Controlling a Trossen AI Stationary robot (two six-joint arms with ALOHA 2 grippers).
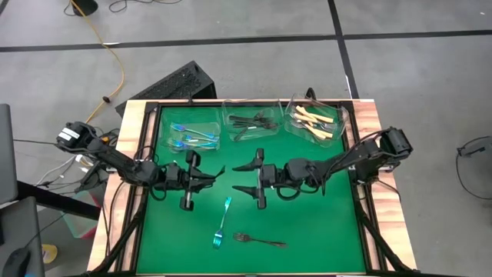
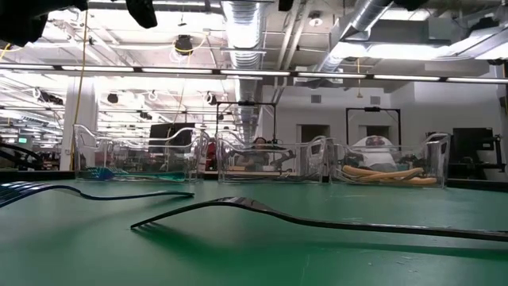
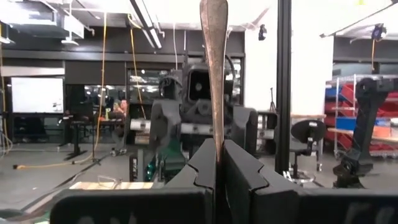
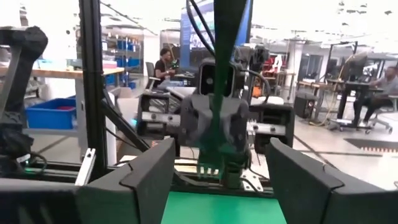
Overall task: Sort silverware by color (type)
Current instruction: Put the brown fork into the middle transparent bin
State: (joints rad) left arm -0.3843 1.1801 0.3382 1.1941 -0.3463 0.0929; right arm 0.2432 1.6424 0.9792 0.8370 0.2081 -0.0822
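Fork [image 3: 213,68] pinched upright in left gripper [image 3: 219,163], frame center; right gripper [image 4: 214,180] spread wide, empty.
Could slip or tilt during handover, given thin pinch.

Three clear plastic tubs [image 1: 257,123] in a row along far edge of green mat [image 1: 307,223]. Wooden table border [image 1: 127,169]. Black box [image 1: 165,85] and yellow cable [image 1: 115,61] on grey floor beyond.
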